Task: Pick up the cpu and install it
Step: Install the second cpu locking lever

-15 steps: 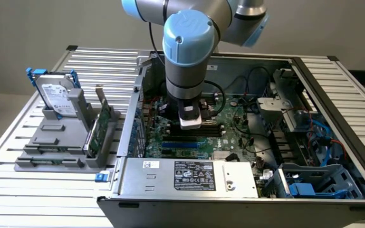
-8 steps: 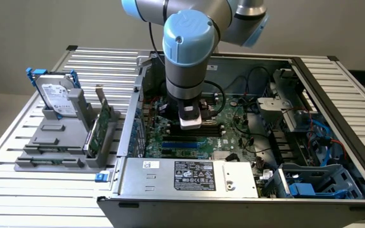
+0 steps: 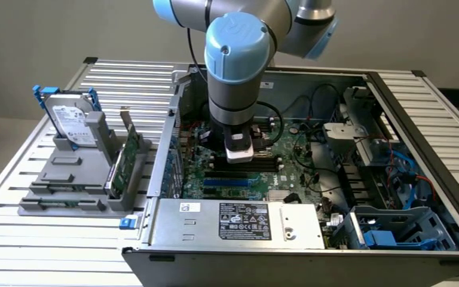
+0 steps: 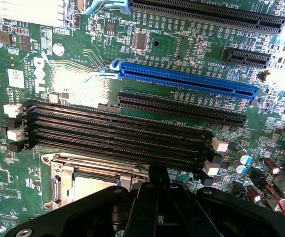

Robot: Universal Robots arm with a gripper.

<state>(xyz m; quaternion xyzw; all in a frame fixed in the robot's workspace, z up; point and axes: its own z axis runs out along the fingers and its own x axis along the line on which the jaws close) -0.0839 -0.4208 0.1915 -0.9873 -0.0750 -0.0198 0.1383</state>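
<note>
My gripper (image 4: 157, 174) hangs low over the green motherboard (image 4: 73, 74) inside the open computer case (image 3: 421, 125). Its black fingers meet in a narrow tip, shut, with nothing visible between them. Right beside that tip lies the metal-framed cpu socket (image 4: 58, 170), partly hidden by the gripper's black body. A pale tan-grey flat surface (image 4: 90, 190) shows inside the frame; whether it is the cpu I cannot tell. In the exterior view the arm reaches straight down into the case and the gripper (image 3: 240, 159) sits just above the board's middle.
Four black memory slots (image 4: 117, 131) and a blue card slot (image 4: 186, 81) run past the socket. A silver power supply (image 3: 238, 220) and a blue drive cage (image 3: 393, 230) border the board. Outside the case, a grey stand holds a hard drive (image 3: 74, 124) and a green circuit card (image 3: 124, 162).
</note>
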